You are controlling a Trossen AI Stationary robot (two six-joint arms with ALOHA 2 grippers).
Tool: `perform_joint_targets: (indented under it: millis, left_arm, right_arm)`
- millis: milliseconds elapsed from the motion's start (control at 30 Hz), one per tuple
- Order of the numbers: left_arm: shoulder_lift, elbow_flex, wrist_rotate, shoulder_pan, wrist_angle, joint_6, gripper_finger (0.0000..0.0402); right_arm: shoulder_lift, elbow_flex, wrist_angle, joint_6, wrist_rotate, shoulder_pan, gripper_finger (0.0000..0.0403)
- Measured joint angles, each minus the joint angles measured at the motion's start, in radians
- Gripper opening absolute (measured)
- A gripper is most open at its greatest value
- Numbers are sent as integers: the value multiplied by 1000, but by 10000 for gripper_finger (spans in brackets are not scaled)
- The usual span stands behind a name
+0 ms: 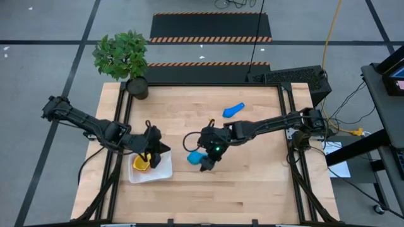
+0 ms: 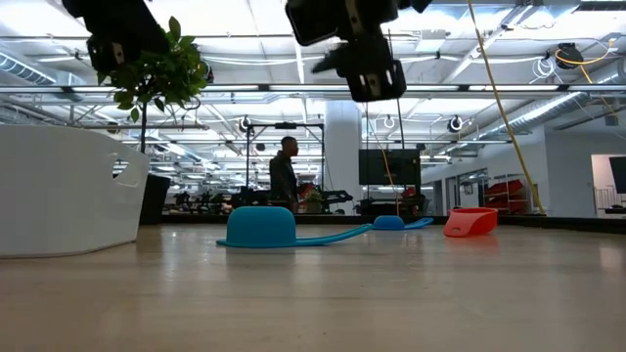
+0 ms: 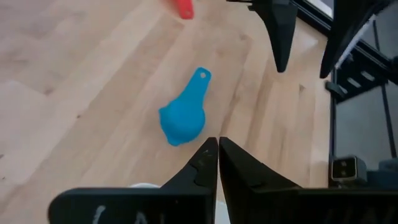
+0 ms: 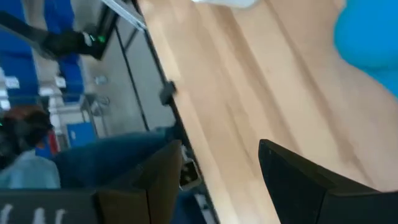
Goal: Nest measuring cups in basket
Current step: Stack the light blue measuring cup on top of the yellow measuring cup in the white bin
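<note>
A light blue measuring cup [image 1: 196, 157] lies bowl-down on the table [image 2: 259, 227], its handle flat on the wood [image 3: 184, 116]. My right gripper [image 1: 207, 165] hangs open above the table right beside it [image 4: 217, 146], touching nothing. The white basket [image 1: 161, 171] holds a yellow cup [image 1: 140, 164]. My left gripper [image 1: 150, 154] is over the basket's far side, shut and empty [image 3: 217, 142]. A darker blue cup [image 1: 233, 110] lies toward the far edge. A red cup [image 2: 469, 222] rests on the table farther off. An orange cup shows under the yellow one in the basket.
A dark plant pot [image 1: 137, 87] with a leafy plant stands at the table's far left corner. A black box [image 1: 293, 77] sits beyond the far right corner. Bare wood stretches along the near side and right half. A person [image 2: 284, 176] stands in the room behind.
</note>
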Motion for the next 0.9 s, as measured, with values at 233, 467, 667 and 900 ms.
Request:
perform_joint_targets:
  millis: [233, 467, 667, 900]
  left_arm:
    - [0, 0, -80, 21, -3, -44, 5]
    - [0, 0, -148, 42, -3, -94, 17]
    - [0, 0, -155, 59, -3, -79, 4]
    - [0, 0, -155, 62, -4, -73, 22]
  right_arm:
    - [0, 0, -179, -170, -18, -60, 208]
    - [0, 0, -330, -286, -11, -106, 208]
    - [0, 0, -328, -303, -11, -126, 208]
    - [0, 0, -328, -250, -9, -143, 208]
